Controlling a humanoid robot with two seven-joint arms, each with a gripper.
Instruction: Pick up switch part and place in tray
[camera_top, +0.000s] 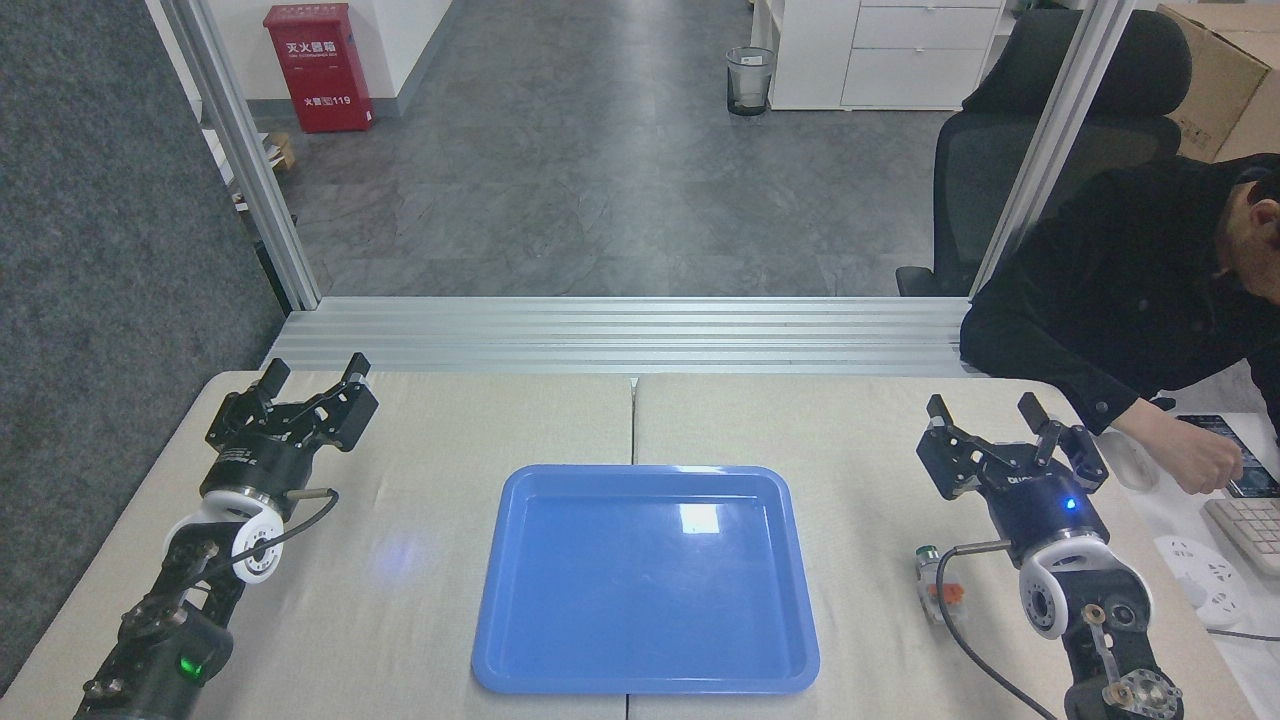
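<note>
From the head view, the only one there is, the switch part (938, 585) lies on the table (420, 600) to the right of the blue tray (640, 680), close beside the right arm's wrist and partly crossed by that arm's black cable (965, 640). The right gripper (985, 420) is spread wide with nothing between its fingers, and it sits beyond the part, farther from the robot than the thing it must pick. The left gripper (312, 375) is likewise spread and empty, well apart on the far side of the tray. The main risk, as I judge it, is the reach: the part is so near the wrist that the arm must fold back sharply, and the cable or wrist could nudge the small piece away or roll it on its round end before the fingers come over it. A poor grip on the cylinder could let it slip on the way to the tray, whose floor is bare. A person's hand (1195, 460) and dark sleeve (1090, 390) work just right of the gripper, near a keyboard (1250, 525); a wide swing could strike them.
</note>
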